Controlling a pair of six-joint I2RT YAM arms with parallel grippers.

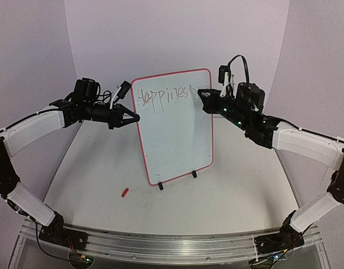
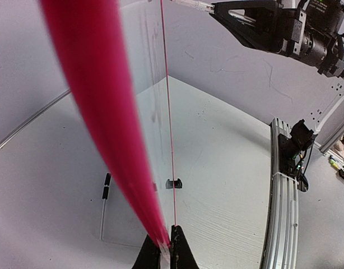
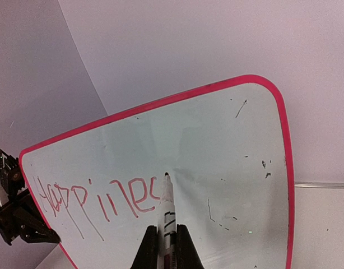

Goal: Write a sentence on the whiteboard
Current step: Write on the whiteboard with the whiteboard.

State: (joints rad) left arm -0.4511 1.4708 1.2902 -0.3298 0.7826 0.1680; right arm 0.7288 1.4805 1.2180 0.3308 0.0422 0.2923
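The whiteboard (image 1: 177,140) stands upright at the table's centre on its clips, its red-pink rim (image 2: 99,101) blurred close up in the left wrist view. Along the top runs the sentence (image 1: 161,96), red strokes reading about "Happines" (image 3: 99,203). My right gripper (image 1: 202,94) (image 3: 167,232) is shut on a white marker (image 3: 168,204), whose dark tip rests against the board just right of the last letter. My left gripper (image 1: 135,117) (image 2: 165,249) is shut on the board's left edge, near the top.
A small red cap (image 1: 125,192) lies on the table in front of the board's left corner. Black clips (image 1: 194,174) (image 2: 173,183) hold the board's lower edge. Purple walls close in behind and at both sides. The metal rail (image 1: 172,246) runs along the near edge.
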